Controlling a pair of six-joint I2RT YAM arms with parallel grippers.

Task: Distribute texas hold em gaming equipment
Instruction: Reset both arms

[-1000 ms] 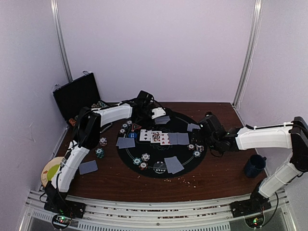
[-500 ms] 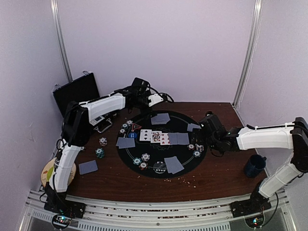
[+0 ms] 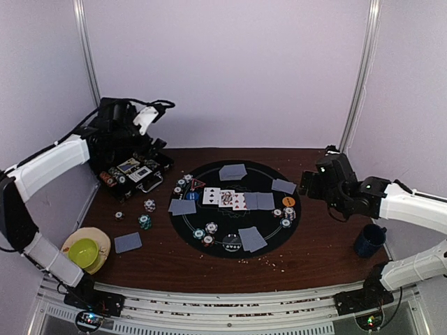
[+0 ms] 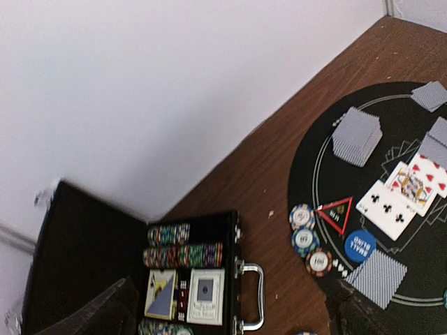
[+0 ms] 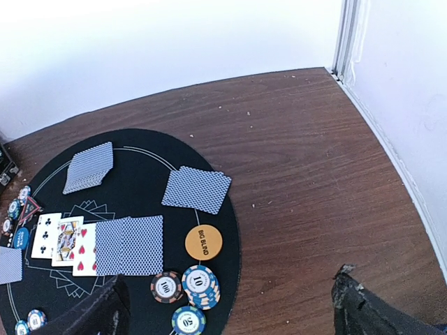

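At the upper left of the top view, the left arm stood raised above the open black case (image 4: pixel 77 251), its gripper (image 4: pixel 230 300) spread wide and holding nothing. At right, the right arm reached low beside the round mat (image 3: pixel 265 222), its gripper (image 5: pixel 229 279) equally wide and empty. Playing cards (image 5: pixel 128 244), poker chips (image 5: pixel 201 285) and an orange button disc (image 5: pixel 203 242) lay on the mat.

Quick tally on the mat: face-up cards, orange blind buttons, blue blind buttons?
Face-up cards: 3
Orange blind button: 1
Blue blind button: 1
Total: 5
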